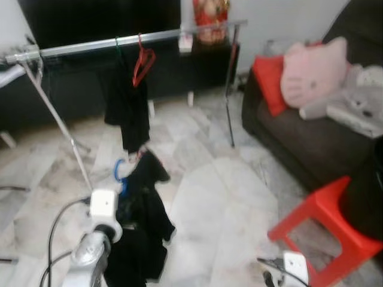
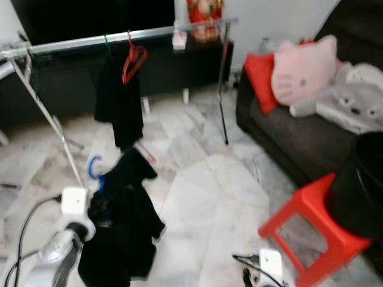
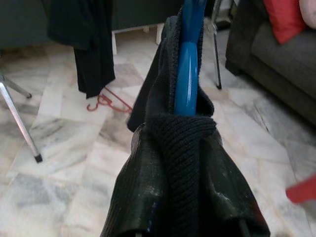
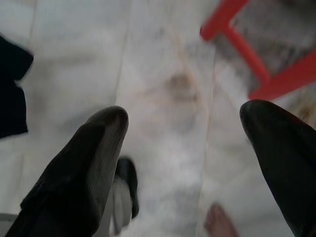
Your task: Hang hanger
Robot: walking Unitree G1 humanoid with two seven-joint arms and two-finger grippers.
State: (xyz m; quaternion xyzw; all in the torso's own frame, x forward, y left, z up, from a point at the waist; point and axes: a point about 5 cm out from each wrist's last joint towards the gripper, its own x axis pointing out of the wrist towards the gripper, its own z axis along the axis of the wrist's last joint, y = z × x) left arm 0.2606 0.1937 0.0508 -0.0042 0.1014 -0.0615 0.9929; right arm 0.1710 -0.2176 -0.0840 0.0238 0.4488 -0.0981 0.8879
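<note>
A blue hanger (image 3: pixel 187 74) carrying a black knit garment (image 3: pixel 182 163) is held up in front of me by my left gripper (image 1: pixel 124 202), which is shut on it. The garment is pinched between the fingers. The hanger's blue hook (image 1: pixel 119 170) points toward the silver clothes rail (image 1: pixel 119 43) farther ahead. On that rail hang an empty red hanger (image 1: pixel 142 63) and another black garment (image 1: pixel 127 107). My right gripper (image 4: pixel 182 148) hangs low over the marble floor, open, with nothing between its fingers (image 4: pixel 89 163).
A red plastic stool (image 1: pixel 326 230) stands close on my right. Behind it is a dark sofa (image 1: pixel 299 143) with red (image 1: pixel 269 81) and pink cushions (image 1: pixel 314 69). The rail's slanted leg (image 1: pixel 60 125) comes down on the left. A red hanger (image 3: pixel 106 101) lies on the floor under the rail.
</note>
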